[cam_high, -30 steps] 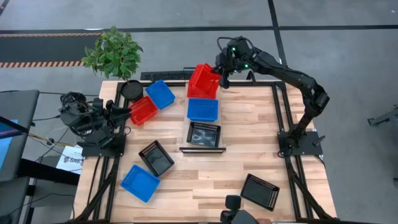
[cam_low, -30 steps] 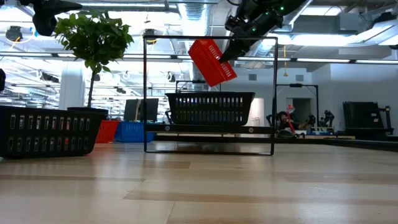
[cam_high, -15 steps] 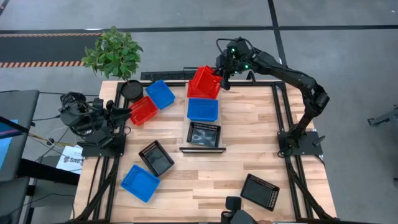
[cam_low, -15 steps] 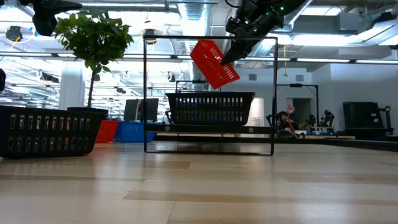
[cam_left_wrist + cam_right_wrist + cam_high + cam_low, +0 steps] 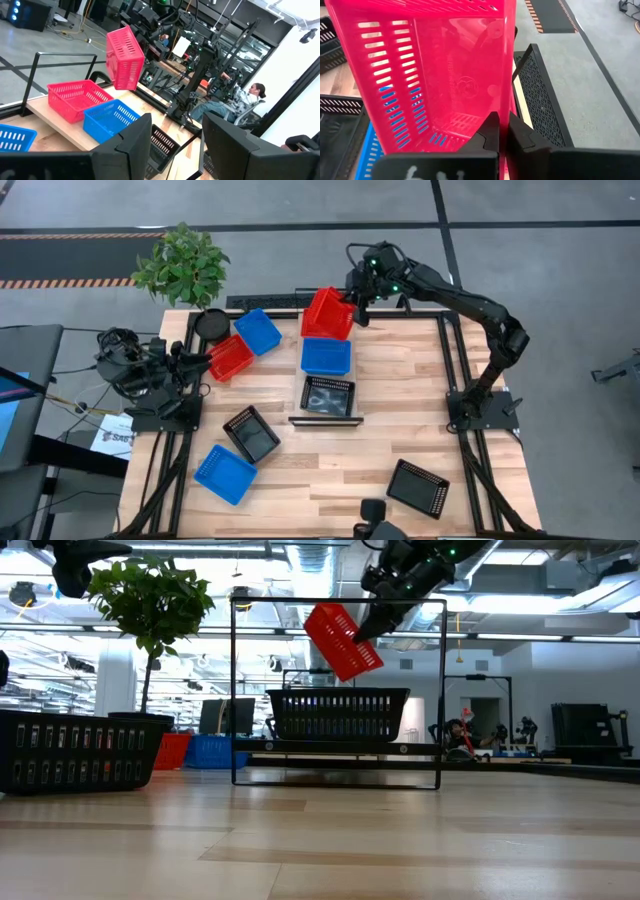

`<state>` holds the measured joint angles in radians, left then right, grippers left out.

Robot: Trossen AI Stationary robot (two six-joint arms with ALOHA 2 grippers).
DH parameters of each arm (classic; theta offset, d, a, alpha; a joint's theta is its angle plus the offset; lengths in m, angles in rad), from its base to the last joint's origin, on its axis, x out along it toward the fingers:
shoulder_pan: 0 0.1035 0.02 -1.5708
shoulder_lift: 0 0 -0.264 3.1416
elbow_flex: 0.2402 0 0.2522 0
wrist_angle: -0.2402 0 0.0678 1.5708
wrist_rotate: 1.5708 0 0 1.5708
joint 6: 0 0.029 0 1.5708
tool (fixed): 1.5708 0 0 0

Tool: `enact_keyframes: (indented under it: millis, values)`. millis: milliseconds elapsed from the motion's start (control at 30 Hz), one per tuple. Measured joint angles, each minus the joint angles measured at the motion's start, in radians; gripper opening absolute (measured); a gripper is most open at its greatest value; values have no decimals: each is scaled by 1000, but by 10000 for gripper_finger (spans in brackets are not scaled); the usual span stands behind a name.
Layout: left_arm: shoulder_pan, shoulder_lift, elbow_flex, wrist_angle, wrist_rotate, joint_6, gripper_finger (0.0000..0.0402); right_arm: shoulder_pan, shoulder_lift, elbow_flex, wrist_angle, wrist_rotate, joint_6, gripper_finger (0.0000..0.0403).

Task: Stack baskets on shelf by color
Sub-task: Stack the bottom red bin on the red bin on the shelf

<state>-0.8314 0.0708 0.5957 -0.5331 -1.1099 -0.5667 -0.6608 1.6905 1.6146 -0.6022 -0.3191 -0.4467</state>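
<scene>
My right gripper (image 5: 355, 304) is over the shelf's far end, shut on a red basket (image 5: 327, 313) that hangs tilted in the air (image 5: 343, 640). On the shelf (image 5: 326, 419) stand another red basket (image 5: 75, 97), a blue one (image 5: 326, 356) and a black one (image 5: 328, 395), in a row on their bases. Below the held basket is the shelf's red one. My left gripper (image 5: 177, 145) is open and waits at the table's left edge (image 5: 195, 362). My right gripper pinches one side wall of the red basket at its rim (image 5: 506, 107), one finger (image 5: 490, 134) inside the basket and one (image 5: 521, 136) outside. The fingers slant down from the table's right. The basket is lifted clear of the shelf and hangs tilted (image 5: 343, 640).
Loose on the table lie a red basket (image 5: 231, 357), a blue basket (image 5: 257, 330), a black basket (image 5: 250, 432), another blue one (image 5: 225, 473) and a black one (image 5: 418, 487). A round black pot (image 5: 211, 323) and a plant (image 5: 182, 262) stand at the far left corner.
</scene>
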Motion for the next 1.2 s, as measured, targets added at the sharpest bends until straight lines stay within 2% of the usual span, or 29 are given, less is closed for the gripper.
enact_keyframes:
  millis: [367,933,1200]
  values:
    - [0,0,0,0,-2,9,167,-19,22,-3,3,-1,-8,22]
    - [0,0,0,0,-1,3,167,-54,130,-1,35,-9,-18,25]
    - [0,0,0,0,-2,4,167,-57,130,-1,60,53,-29,42]
